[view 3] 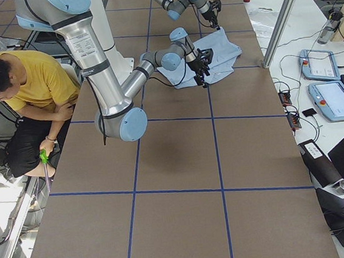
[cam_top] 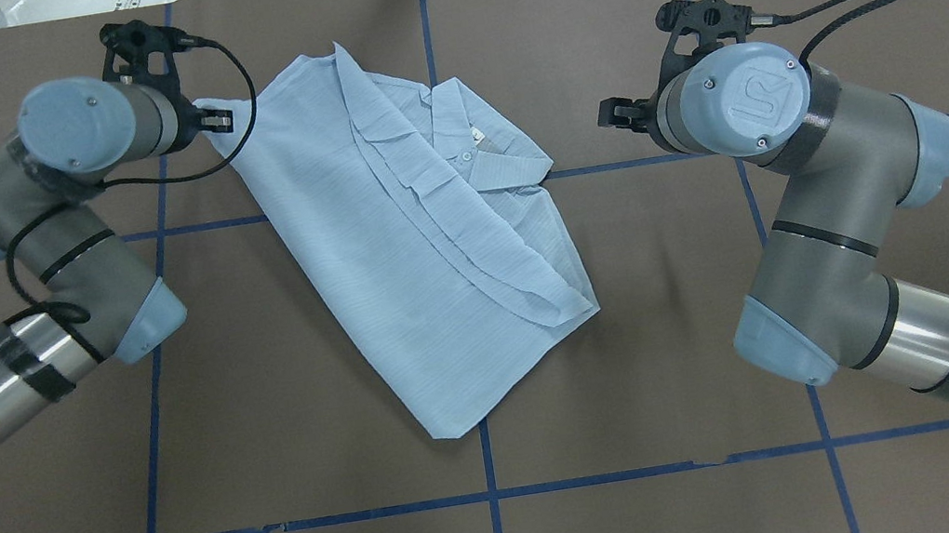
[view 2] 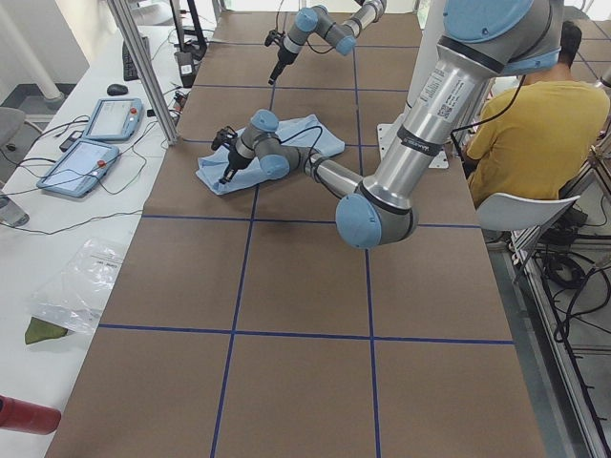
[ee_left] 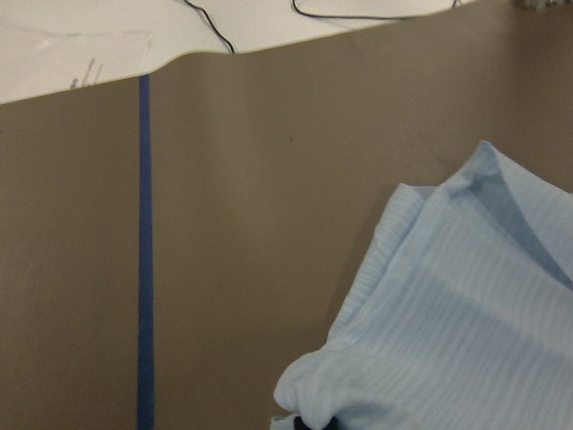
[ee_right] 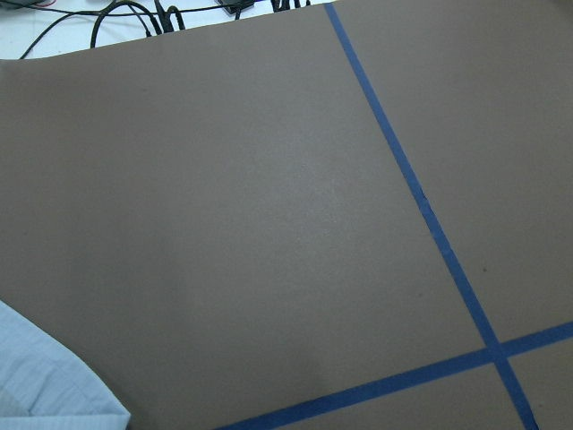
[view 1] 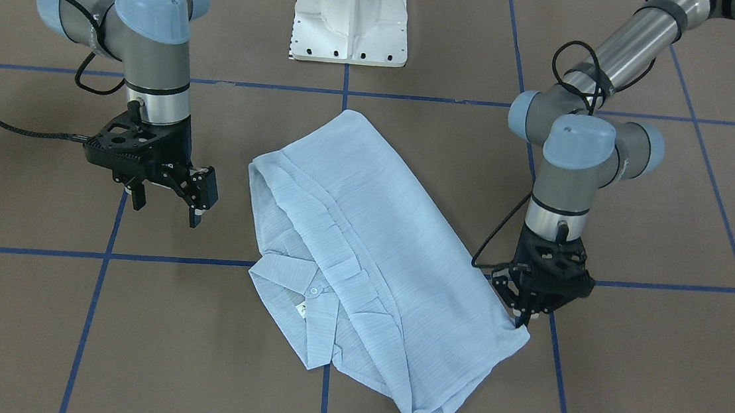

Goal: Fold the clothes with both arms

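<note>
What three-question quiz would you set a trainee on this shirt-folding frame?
1. True or false: the jaws of the right arm touch the shirt.
2. Whose jaws pinch a corner of the shirt? A) left arm B) right arm C) neither
3. Fill in: the jaws of the right arm stand ___.
Key: 1 false; 2 A; 3 open.
</note>
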